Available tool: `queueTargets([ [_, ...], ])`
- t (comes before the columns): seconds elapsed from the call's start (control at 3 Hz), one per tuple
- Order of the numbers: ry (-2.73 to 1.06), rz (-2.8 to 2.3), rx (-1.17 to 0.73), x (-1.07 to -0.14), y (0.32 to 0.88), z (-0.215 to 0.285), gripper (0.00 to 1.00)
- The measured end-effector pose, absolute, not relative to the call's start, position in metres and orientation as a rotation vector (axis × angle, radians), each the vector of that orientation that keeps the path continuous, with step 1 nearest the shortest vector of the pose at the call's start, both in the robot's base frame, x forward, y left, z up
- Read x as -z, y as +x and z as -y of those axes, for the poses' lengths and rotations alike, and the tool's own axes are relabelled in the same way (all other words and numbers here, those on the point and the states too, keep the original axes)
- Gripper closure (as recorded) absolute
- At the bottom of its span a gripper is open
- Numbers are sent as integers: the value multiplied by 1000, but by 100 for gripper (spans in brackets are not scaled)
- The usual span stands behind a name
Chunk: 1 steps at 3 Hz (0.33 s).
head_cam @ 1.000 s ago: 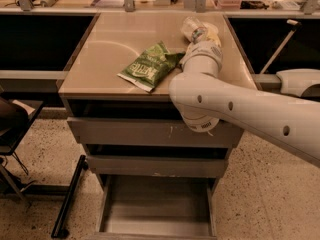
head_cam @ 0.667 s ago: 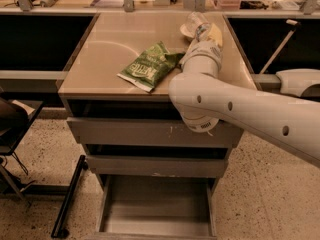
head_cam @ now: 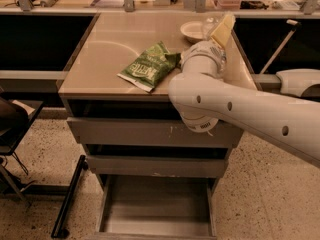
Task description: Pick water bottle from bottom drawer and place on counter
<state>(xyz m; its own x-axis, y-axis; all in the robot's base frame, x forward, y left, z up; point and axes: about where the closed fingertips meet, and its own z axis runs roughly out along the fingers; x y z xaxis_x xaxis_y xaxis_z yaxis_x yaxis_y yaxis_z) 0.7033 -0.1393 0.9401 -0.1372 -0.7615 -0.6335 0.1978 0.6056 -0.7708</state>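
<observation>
My gripper (head_cam: 219, 28) is at the end of the white arm that reaches in from the right, over the back right part of the tan counter (head_cam: 110, 49). It is open at the small clear water bottle (head_cam: 209, 27), which shows just left of the tan finger (head_cam: 223, 26), low over the counter and beside a bowl. The bottom drawer (head_cam: 114, 204) is pulled open below the cabinet, and its flat grey floor shows nothing on it. The arm's wrist hides the lower part of the bottle.
A green chip bag (head_cam: 149, 66) lies on the middle of the counter. A white bowl (head_cam: 192, 31) sits at the back, left of the gripper. Two grey drawers (head_cam: 130, 131) above the bottom one stand slightly open. A black chair base (head_cam: 67, 199) is at the left.
The gripper has opened over the counter. The chip bag, the bowl and the drawers have not moved.
</observation>
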Motion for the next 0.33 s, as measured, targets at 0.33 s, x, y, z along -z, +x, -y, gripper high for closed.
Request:
queueTargets([
  [0.33, -501, -1488, 890, -940, 703, 139, 0],
])
